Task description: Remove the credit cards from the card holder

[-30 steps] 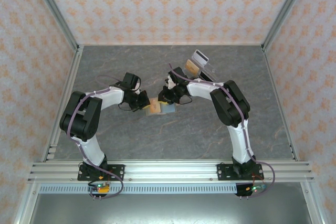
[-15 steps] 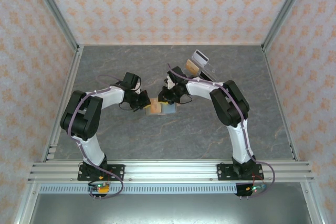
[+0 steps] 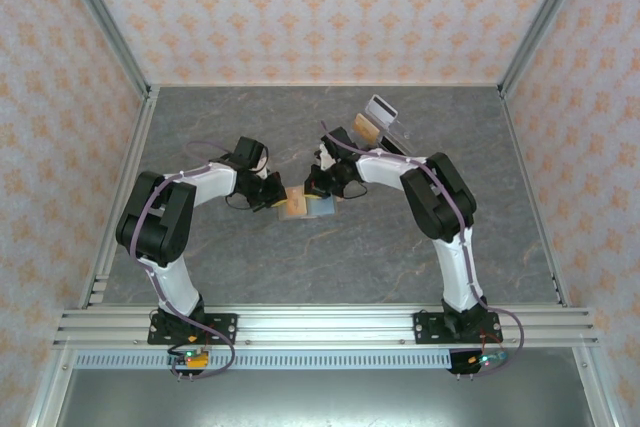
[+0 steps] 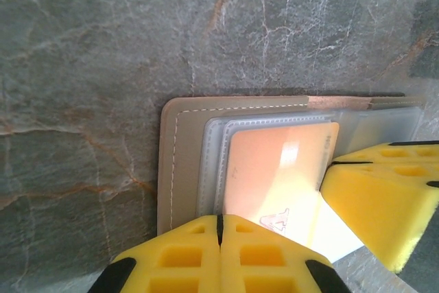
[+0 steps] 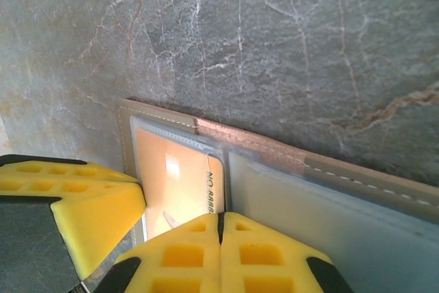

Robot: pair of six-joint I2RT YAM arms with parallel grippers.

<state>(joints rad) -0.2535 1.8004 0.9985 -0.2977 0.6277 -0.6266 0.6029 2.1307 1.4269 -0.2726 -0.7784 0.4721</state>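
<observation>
Listing what I am seeing, every place given from the card holder.

Card holder (image 4: 169, 169): lying open and flat on the grey veined bench (image 4: 103, 46), its taupe stitched border showing and its clear sleeves (image 4: 214, 162) facing up.

Orange-yellow credit card (image 4: 274, 162): lying on the card holder's half nearer my left arm. I cannot tell whether it is sitting under the clear film or on top of it.

Left end effector (image 4: 219, 221): its two yellow fingers are pressing together with no gap. The tips are sitting over the card at the card holder's outer edge, clamping nothing that I can make out.

Right end effector (image 5: 219, 219): its fingers are likewise meeting flush, poised at the card holder's fold, just beside the card's printed end.

Pale patch (image 4: 333, 238): showing between my two end effectors on the card holder, too washed out to name.

Clear slanted stand (image 3: 385, 115): standing well apart from the card holder, farther back on my right arm's side.
</observation>
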